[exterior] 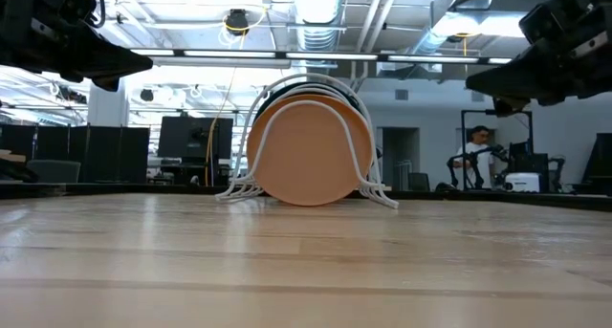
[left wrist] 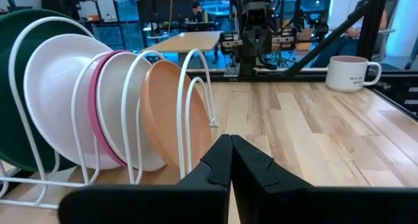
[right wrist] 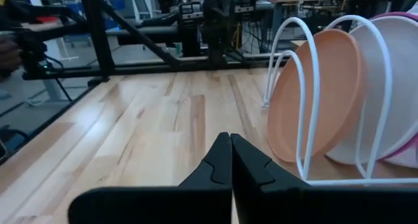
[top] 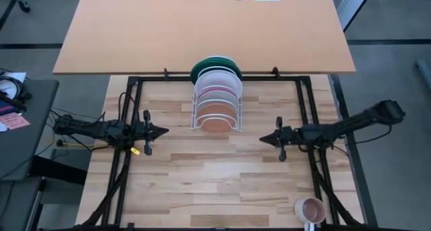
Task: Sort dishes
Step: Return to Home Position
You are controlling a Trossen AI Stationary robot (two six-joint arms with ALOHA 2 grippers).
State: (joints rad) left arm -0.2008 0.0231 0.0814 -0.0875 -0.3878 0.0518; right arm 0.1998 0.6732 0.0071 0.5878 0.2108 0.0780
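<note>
Light wood table (top: pixel 215 190), black frame rails down both sides. Nearest item is the pink mug (top: pixel 311 209), upright at the near-right corner, well apart from everything else. Mid-table, both arms lie low and level, pointing at each other. The left hand (top: pixel 164 131) has its fingers pressed together and holds nothing. The right hand (top: pixel 264 139) is the same, fingers tip to tip with nothing between them. They are well apart from each other, and neither touches the rack. The white wire rack (left wrist: pixel 196 51) sits just beyond the line between them, centred, by the table's far edge. All five plates stand on edge in it, one per slot, smallest nearest: terracotta plate (left wrist: pixel 166 113) in front, then white plate, pink plate (left wrist: pixel 98 110), white plate (left wrist: pixel 59 93), and green plate (left wrist: pixel 13 87) at the back. From table level the terracotta one blocks nearly all of the other four, with only thin rims showing above it. Beyond the rack, an orange tabletop (top: pixel 202 29) runs along the frame. Farther off in the room are dark monitors and a person (exterior: pixel 473 156) at another rig.
</note>
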